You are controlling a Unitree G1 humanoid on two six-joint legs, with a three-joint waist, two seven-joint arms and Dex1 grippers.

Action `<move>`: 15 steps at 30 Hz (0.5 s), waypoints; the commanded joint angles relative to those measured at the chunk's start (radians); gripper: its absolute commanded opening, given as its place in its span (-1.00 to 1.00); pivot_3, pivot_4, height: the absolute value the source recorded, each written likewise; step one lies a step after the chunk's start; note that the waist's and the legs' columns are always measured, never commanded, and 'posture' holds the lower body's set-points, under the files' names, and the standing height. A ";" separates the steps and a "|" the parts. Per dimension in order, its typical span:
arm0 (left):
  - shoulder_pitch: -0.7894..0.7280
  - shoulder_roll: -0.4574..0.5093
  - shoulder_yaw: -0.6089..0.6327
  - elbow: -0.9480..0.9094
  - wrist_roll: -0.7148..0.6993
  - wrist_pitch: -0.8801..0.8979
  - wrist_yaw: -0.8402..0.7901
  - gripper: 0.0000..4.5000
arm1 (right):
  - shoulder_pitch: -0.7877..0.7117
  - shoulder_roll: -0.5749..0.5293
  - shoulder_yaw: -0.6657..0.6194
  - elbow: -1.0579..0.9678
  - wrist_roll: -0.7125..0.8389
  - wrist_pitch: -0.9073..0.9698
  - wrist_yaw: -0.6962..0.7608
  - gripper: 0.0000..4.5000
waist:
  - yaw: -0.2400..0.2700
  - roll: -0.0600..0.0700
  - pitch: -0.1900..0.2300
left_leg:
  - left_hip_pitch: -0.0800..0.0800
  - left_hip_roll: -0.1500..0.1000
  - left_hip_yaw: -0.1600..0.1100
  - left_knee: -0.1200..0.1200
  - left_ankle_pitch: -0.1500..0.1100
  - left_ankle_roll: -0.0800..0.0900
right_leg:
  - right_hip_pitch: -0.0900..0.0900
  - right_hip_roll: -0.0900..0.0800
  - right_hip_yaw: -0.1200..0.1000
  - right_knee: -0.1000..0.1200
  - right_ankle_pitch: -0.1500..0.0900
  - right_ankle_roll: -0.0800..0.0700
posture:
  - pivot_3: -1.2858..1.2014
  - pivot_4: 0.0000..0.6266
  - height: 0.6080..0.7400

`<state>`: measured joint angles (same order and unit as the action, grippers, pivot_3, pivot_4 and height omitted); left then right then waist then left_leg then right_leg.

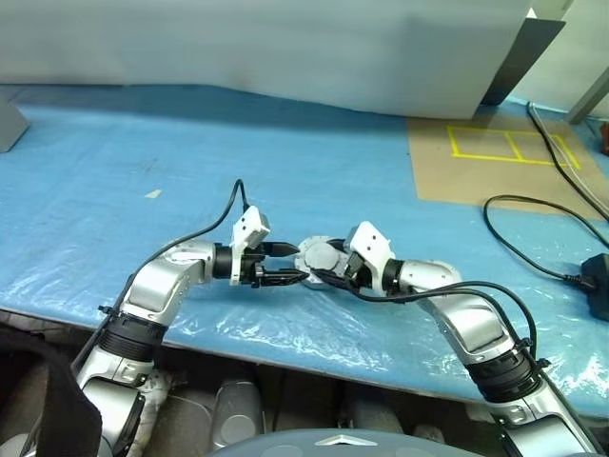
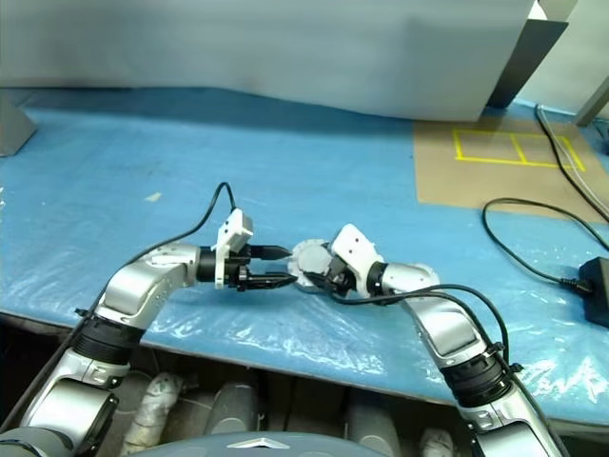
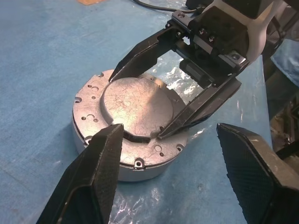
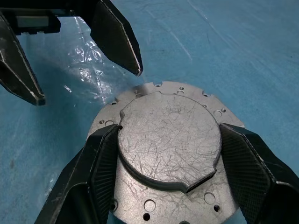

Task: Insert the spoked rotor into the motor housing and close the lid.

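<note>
We see the right gripper [image 4: 168, 158] pinching the motor housing [image 4: 169, 140], a scratched round grey metal puck, above the blue plastic sheet [image 1: 285, 162]. The left gripper [image 3: 180, 177] stands spread, one finger [image 3: 100, 163] perhaps touching the rim.

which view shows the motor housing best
The right wrist view: the motor housing sits close up, its scratched flat face and rim holes clear between the right gripper fingers. The left wrist view shows its side wall too. In the head views it is small between both grippers.
</note>
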<state>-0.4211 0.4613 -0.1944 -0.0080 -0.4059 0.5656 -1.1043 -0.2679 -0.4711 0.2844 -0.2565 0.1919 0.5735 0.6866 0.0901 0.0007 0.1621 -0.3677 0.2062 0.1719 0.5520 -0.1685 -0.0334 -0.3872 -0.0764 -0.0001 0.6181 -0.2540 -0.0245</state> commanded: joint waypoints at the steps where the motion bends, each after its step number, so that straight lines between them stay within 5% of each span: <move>1: -0.011 0.008 0.016 -0.024 -0.015 0.002 0.001 0.49 | -0.003 0.003 0.007 0.032 0.005 0.125 -0.015 0.31 | -0.004 0.000 0.000 | -0.001 0.000 0.000 0.000 0.000 0.000 | -0.001 0.000 0.000 0.000 0.000 0.000 | 0.03 -0.52 1.00; 12: -0.006 -0.009 0.016 -0.009 0.000 -0.004 0.052 0.49 | 0.037 -0.091 0.098 0.086 -0.100 0.009 0.012 0.31 | -0.013 0.000 -0.002 | 0.000 0.000 0.001 -0.006 0.000 0.000 | 0.001 -0.001 0.001 -0.006 0.000 0.000 | 0.03 -0.52 1.00; 15: -0.007 -0.018 0.008 0.023 0.018 -0.026 0.064 0.21 | 0.025 -0.087 0.086 0.097 -0.094 0.007 0.012 0.31 | -0.014 -0.001 -0.004 | 0.000 0.000 0.001 -0.007 0.000 -0.001 | 0.002 -0.001 0.001 -0.010 0.001 0.001 | 0.03 -0.52 1.00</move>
<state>-0.4213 0.4445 -0.1947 0.0117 -0.3919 0.5592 -1.0451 -0.2818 -0.5259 0.3401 -0.2617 0.1558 0.5311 0.7047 0.0761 -0.0008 0.1584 -0.3679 0.2062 0.1725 0.5446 -0.1682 -0.0339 -0.3854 -0.0769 0.0005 0.6076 -0.2533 -0.0236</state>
